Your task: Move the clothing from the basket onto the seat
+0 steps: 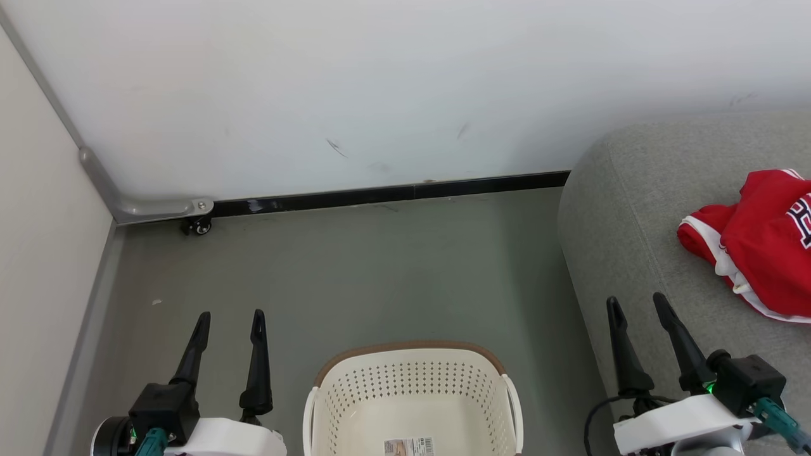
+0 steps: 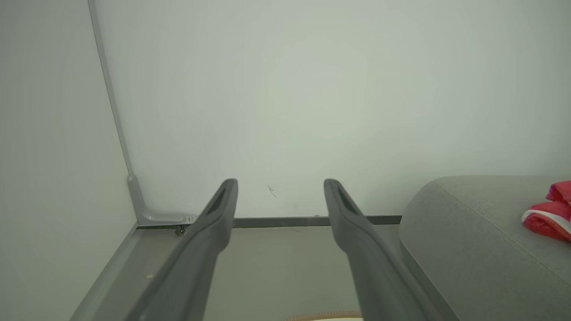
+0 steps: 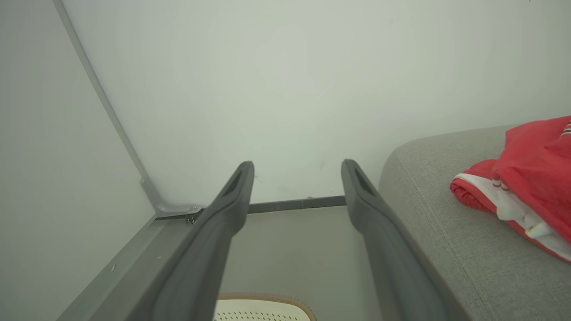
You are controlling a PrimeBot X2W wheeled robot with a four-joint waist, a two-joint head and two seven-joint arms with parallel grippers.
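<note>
The red clothing [image 1: 763, 247] with white trim and dark letters lies crumpled on the grey seat [image 1: 633, 209] at the right; it also appears as clothing [image 3: 522, 178] and clothing [image 2: 551, 211] in the wrist views. The cream basket [image 1: 412, 396] with a brown rim stands on the floor at bottom centre, holding nothing but a label sticker [image 1: 408, 446]. My left gripper [image 1: 230, 315] hangs open left of the basket, nothing between its fingers. My right gripper [image 1: 636, 299] stands open over the seat's front-left part, short of the clothing.
A white wall [image 1: 380, 82] with a dark baseboard [image 1: 393, 193] closes the back. A pale panel [image 1: 38, 253] with a grey metal bracket [image 1: 158, 208] and a small caster [image 1: 199, 227] stands at the left. Grey floor [image 1: 355, 272] lies between basket and wall.
</note>
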